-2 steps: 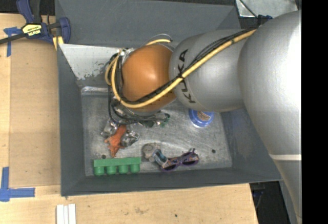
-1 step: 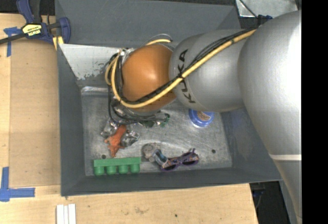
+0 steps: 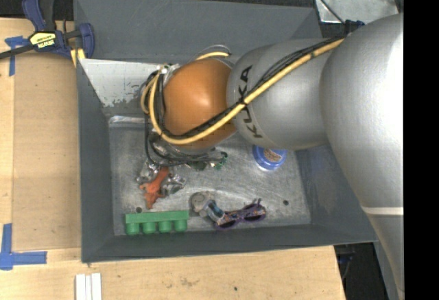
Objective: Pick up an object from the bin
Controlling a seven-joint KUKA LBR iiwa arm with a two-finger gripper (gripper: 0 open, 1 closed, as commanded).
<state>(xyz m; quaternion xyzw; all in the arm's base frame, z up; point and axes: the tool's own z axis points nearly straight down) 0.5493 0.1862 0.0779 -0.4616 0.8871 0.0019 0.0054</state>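
Bin (image 3: 92, 175): grey metal with sloping walls and a scuffed flat floor where the loose things lie.

Green block (image 3: 156, 222): long and flat with a row of round studs along its near side. It lies along the near edge of the floor at the left, close to the orange-red piece and the grey round piece.

Orange-red piece (image 3: 152, 190): small and narrow, lying tilted on the left half of the floor, above the green block. It is the thing nearest the pincer, and shiny metal parts sit close around its upper end.

Gripper (image 3: 160, 176): low over the left half of the floor, right at the upper end of the orange-red piece. Much of it is hidden under the wrist, so I cannot tell whether it is open, closed or gripping anything.

Orange cover (image 3: 195, 99): a round dome on the wrist, above the gripper in the view.

Cable (image 3: 206, 130): yellow and black, looped around the cover and running right along the arm.

Grey round piece (image 3: 199, 202): small, on the floor just right of the green block's end.

Purple thing (image 3: 239, 213): thin and curved, rather like a pair of glasses, just beside the grey round piece near the front edge.

Blue and white roll (image 3: 269, 157): round, on the right of the floor, partly under the arm.

Arm (image 3: 329, 93): thick and silver, reaching in from the right.
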